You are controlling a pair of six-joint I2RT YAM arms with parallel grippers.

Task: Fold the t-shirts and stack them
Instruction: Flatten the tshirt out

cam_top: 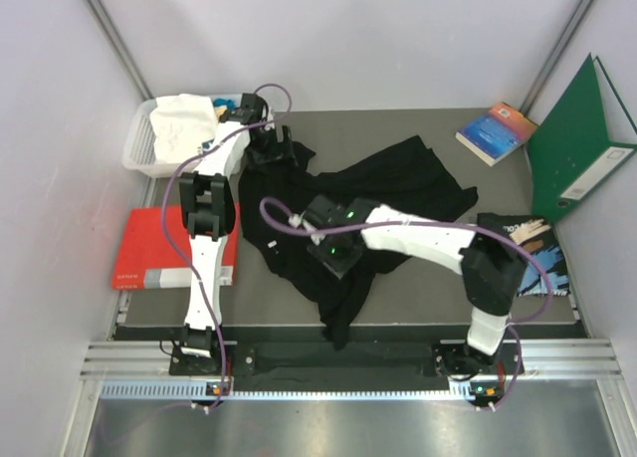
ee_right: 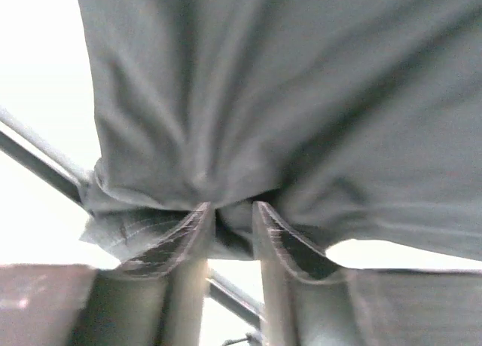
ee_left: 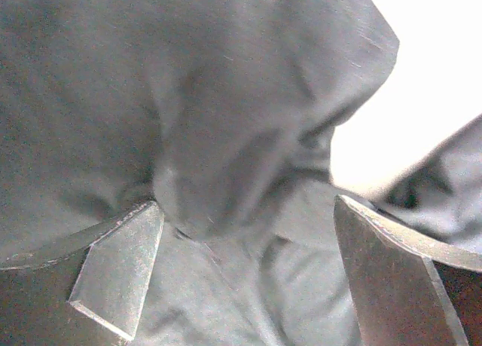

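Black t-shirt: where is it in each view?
Top external: black t-shirt lies crumpled across the middle of the table.
Left wrist: it fills the frame beyond the open left gripper.
Right wrist: it fills the upper frame, bunched at the right gripper.
Shared landmark: both grippers also show on the shirt in the top view.

Large t-shirt (cam_top: 398, 178) sprawls mid-tabletop (cam_top: 418, 128). Basket (cam_top: 139, 143) sits far-left, more t-shirts (cam_top: 184, 123) in it. Flat book (cam_top: 149, 248) at left edge, in front of the basket. Small book (cam_top: 495, 131) far right, folder (cam_top: 577, 148) leaning just right of it. Magazine (cam_top: 542, 243) right side, nearer.
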